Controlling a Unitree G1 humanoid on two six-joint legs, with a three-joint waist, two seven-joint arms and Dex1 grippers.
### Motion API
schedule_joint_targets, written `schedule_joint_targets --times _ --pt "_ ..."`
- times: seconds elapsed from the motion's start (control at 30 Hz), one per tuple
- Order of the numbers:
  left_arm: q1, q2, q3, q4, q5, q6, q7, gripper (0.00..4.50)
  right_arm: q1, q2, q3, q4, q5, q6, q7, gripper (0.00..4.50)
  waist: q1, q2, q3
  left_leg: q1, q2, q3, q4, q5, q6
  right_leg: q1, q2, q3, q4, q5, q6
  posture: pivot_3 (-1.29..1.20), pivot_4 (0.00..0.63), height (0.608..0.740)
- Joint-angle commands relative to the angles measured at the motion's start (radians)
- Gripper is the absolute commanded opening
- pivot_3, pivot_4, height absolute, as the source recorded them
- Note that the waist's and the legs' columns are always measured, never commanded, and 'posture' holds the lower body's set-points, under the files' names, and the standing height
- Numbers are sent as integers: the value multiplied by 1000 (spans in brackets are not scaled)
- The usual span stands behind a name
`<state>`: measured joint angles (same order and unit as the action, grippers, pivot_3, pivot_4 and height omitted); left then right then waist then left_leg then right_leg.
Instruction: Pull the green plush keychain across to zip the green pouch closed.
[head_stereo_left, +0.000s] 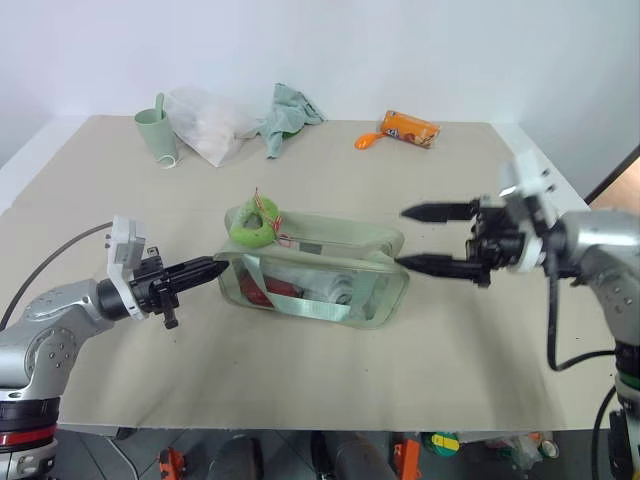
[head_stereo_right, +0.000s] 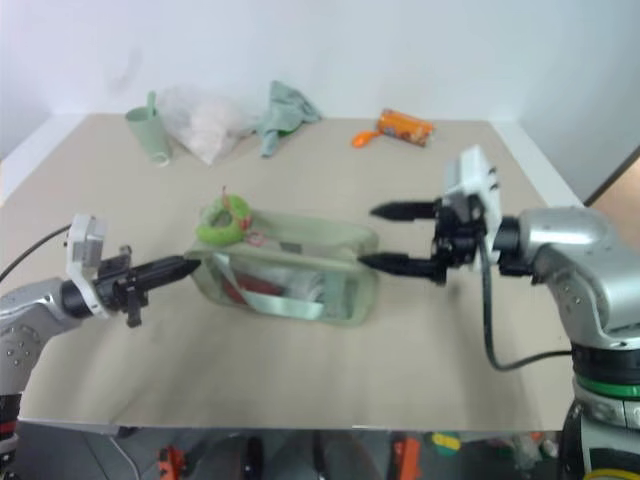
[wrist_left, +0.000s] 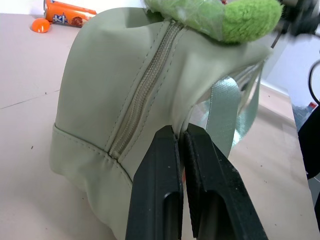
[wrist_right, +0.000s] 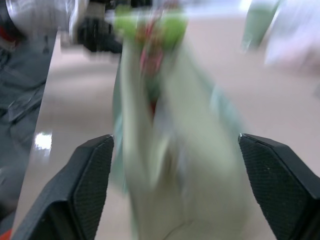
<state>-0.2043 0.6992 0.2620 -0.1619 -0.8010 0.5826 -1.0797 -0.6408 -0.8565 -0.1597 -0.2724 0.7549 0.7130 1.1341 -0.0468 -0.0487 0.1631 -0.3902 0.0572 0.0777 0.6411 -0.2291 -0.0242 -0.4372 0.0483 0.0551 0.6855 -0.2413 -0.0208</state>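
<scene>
Head view: my green pouch (head_stereo_left: 318, 278) lies mid-counter (head_stereo_left: 300, 390), long side across, with the green plush keychain (head_stereo_left: 256, 227) sitting on its top at the end nearer my left arm.
Left claw (head_stereo_left: 218, 268): my fingers are pressed together, tips at the pouch's left end.
Right claw (head_stereo_left: 418, 238): my fingers stand wide apart, holding nothing, one above the other; the lower tip is just beside the pouch's right end.
Back of counter: pale green cup (head_stereo_left: 157, 132), white plastic bag (head_stereo_left: 207, 124), teal cloth (head_stereo_left: 287, 113), orange packet (head_stereo_left: 409, 127) with an orange spoon (head_stereo_left: 367, 140) beside it.
Left wrist view: my two black fingers (wrist_left: 160, 195) meet tightly at the pouch's end wall beside the zipper seam (wrist_left: 145, 95); the keychain (wrist_left: 235, 20) rests on top.
Right wrist view: my pads (wrist_right: 92, 175) are spread on either side of the blurred pouch (wrist_right: 180, 165), not touching it; the keychain (wrist_right: 150, 22) is at the far end.
</scene>
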Motion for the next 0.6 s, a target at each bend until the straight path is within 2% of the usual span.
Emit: schedule_joint_targets --times 0.03,0.13,0.27,0.6 --pt "12 -1 -30 -25 12 -7 -17 0 -119 99 9 -7 42 4 -97 4125 -1 0 0 0 0 0 0 0 0 0 0 0 0 0 0 0 150 737" --pt "15 -2 -32 -23 14 -13 -19 0 -169 138 121 -15 -67 -53 -102 4125 2 0 0 0 0 0 0 0 1 0 0 0 0 0 0 0 150 737" --pt "12 -8 -37 -17 20 -23 -21 0 -262 183 348 61 -325 -245 -66 4125 2 0 0 -2 -2 2 0 0 2 -1 -2 1 0 0 0 0 150 737" --pt "24 -23 -40 -18 20 -40 -20 0 -338 326 465 150 -435 -376 6 4125 6 0 0 -5 -2 1 1 -1 2 -3 -3 0 0 0 0 0 150 737"
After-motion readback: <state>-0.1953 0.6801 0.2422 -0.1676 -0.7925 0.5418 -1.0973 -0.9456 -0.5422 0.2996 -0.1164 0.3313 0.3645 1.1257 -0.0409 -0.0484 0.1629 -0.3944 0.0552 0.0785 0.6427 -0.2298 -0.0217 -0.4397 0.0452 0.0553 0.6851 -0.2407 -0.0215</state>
